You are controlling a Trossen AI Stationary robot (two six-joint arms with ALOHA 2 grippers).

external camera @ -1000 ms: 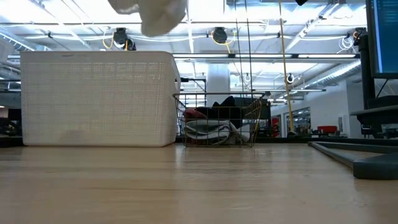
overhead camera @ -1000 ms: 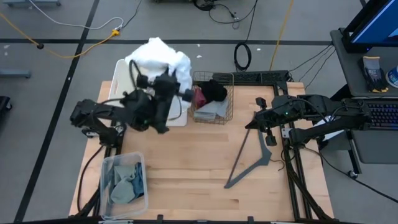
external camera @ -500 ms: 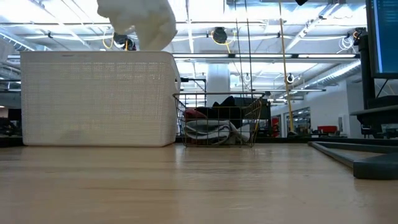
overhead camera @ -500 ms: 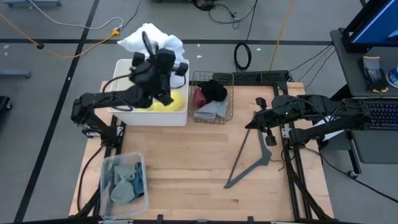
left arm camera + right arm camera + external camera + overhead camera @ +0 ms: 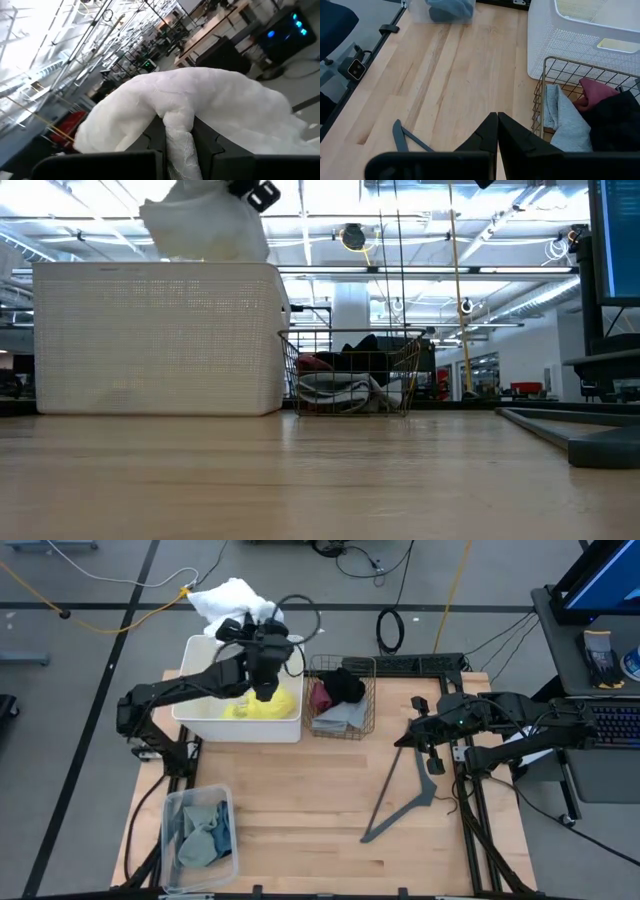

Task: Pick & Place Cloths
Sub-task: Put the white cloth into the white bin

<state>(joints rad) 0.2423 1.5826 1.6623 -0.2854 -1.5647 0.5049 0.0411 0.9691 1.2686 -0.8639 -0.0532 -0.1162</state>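
Observation:
My left gripper (image 5: pixel 252 624) is above the far rim of the white bin (image 5: pixel 192 708) and is shut on a big white cloth (image 5: pixel 232 598). In the low view the white cloth (image 5: pixel 203 230) bulges above the bin's top. A yellow cloth (image 5: pixel 264 706) lies in the bin. Black, maroon and grey cloths fill the wire basket (image 5: pixel 342 694). Teal and sage cloths lie in a clear tub (image 5: pixel 197 830). My right gripper (image 5: pixel 410 736) is shut and waits at the table's right side, over the end of the black angled bar (image 5: pixel 404 796). My left gripper pinches a bunched fold of the white cloth (image 5: pixel 178 131) between its two fingers (image 5: pixel 206 146). The fingers point toward the table's far side, about level. The cloth billows beyond the fingertips, past the bin's far rim, lifted off the table.
The bin and the wire basket (image 5: pixel 350 375) stand side by side along the table's far edge. The clear tub sits at the near left corner. The angled bar lies right of centre. Bare wood (image 5: pixel 300 800) spreads across the middle and near side. Cables lie on the floor beyond.
My left gripper has swung from above the bin's near side toward the table's far edge and tipped upward. It carried the white cloth along, which now hangs past the bin's far rim, uncovering the yellow cloth in the bin.

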